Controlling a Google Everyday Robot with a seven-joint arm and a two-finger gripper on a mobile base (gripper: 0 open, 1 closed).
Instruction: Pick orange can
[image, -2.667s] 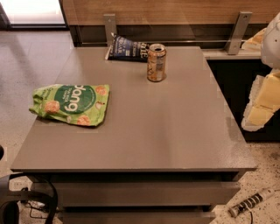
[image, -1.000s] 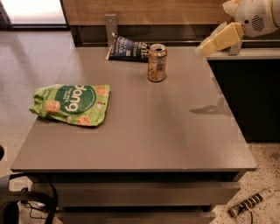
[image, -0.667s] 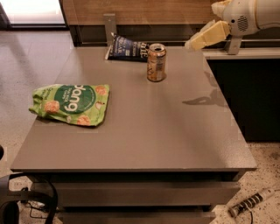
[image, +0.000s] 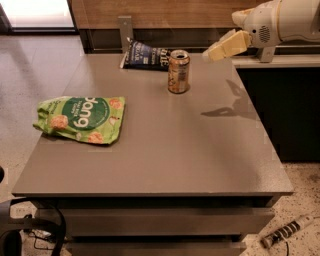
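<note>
Orange can (image: 178, 71) upright on table (image: 165, 150); end effector (image: 212, 52) right, apart, opening unclear.

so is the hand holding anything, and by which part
Nothing is held. The hand hovers right of the orange can, apart from it; the can stands on the table.

On the table (image: 175, 160), a can (image: 178, 71) stands near the back, a snack bag (image: 145, 55) just behind-left of it, another bag (image: 80, 119) well apart at the left, and the gripper (image: 211, 54) above, right of the can.
</note>
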